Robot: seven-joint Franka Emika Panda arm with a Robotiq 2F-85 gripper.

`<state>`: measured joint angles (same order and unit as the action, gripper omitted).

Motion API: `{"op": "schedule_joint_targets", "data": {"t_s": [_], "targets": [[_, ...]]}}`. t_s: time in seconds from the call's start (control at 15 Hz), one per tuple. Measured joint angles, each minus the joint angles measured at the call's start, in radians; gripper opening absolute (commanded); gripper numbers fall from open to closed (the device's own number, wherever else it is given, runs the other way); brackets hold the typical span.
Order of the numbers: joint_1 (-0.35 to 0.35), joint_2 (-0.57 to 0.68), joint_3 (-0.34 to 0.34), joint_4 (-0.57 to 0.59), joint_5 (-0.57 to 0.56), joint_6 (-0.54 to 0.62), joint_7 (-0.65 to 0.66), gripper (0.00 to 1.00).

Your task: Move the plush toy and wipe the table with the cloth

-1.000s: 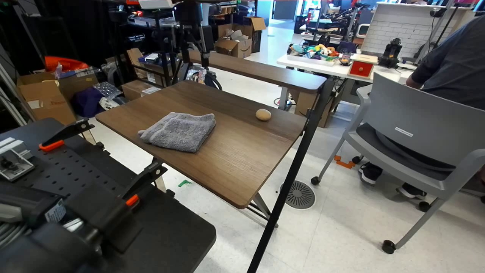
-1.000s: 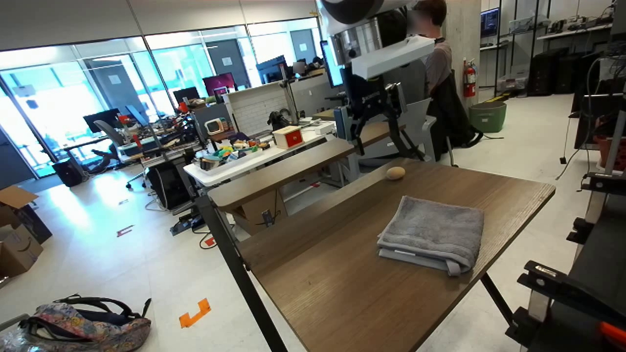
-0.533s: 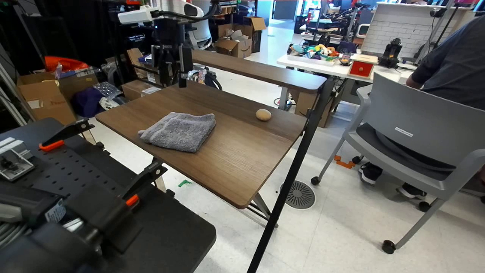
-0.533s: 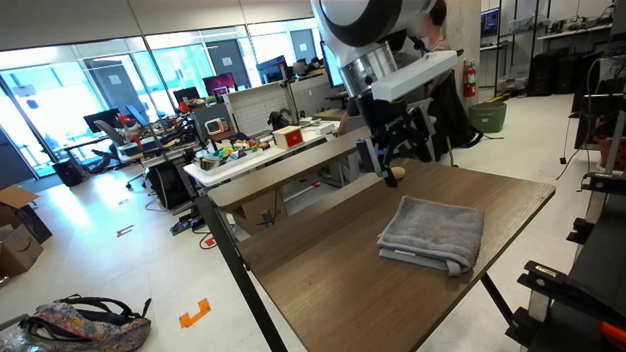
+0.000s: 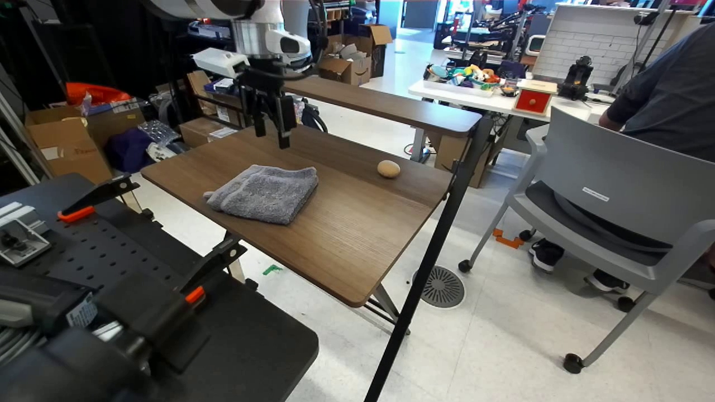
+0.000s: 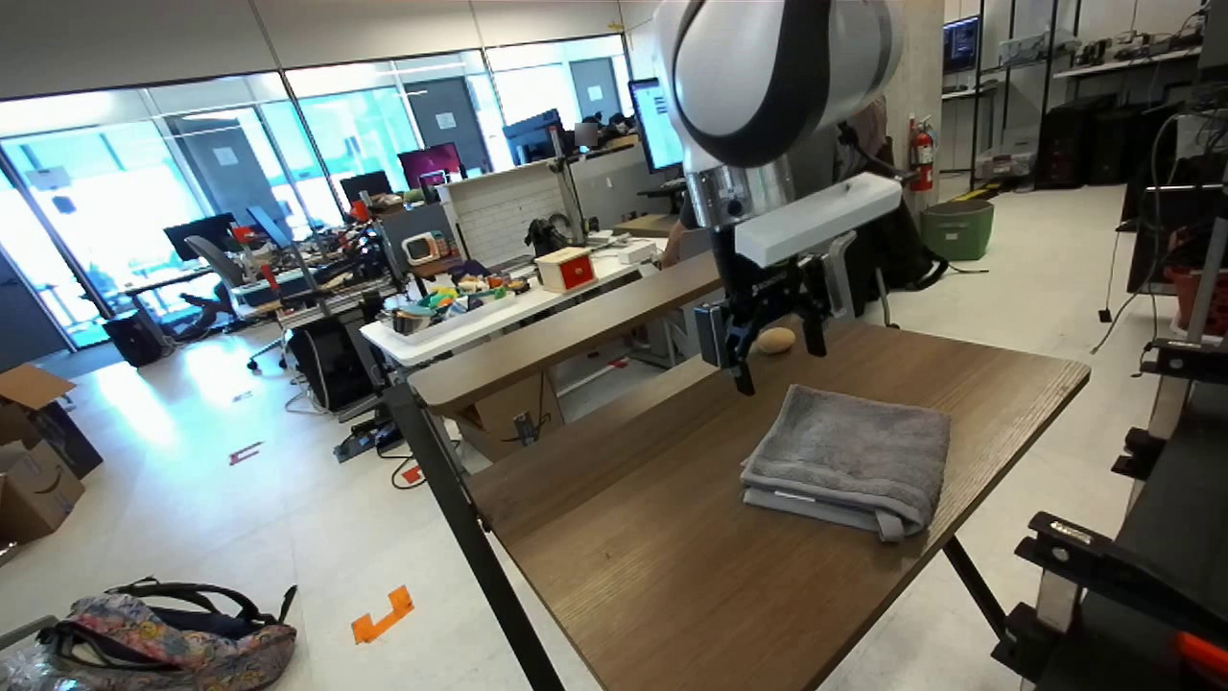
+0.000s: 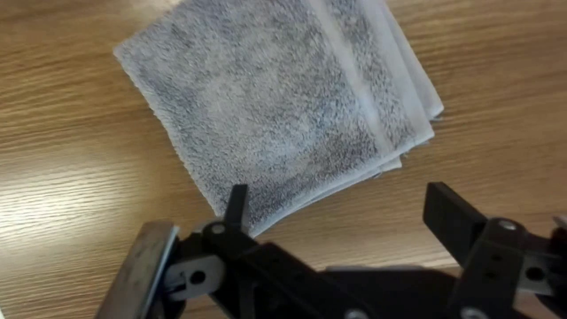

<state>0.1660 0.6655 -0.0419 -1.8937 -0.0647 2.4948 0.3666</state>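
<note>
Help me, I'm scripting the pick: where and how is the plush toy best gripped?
Probably around the middle of the plush toy, across its narrower sides, with the open pincer coming straight down. It looks egg-shaped, longer than wide, and lies on the table with its top exposed in an exterior view.

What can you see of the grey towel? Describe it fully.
The grey towel looks like fluffy terry fabric, with a smoother, paler band near one edge and a small tab near a corner. Folded into layers, it lies flat on the brown wood-look table, the only thing visibly touching it; the open jaws hang clear.
</note>
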Motion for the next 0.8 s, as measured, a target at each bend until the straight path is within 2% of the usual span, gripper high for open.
{"op": "schedule_joint_targets", "data": {"t_s": [0.13, 0.33, 0.8], "targets": [[-0.018, 0.045, 0.01, -0.009, 0.056, 0.133, -0.009, 1.0], [-0.028, 0.083, 0.031, -0.041, 0.097, 0.244, -0.028, 1.0], [-0.023, 0.089, 0.042, -0.058, 0.109, 0.295, -0.028, 1.0]]}}
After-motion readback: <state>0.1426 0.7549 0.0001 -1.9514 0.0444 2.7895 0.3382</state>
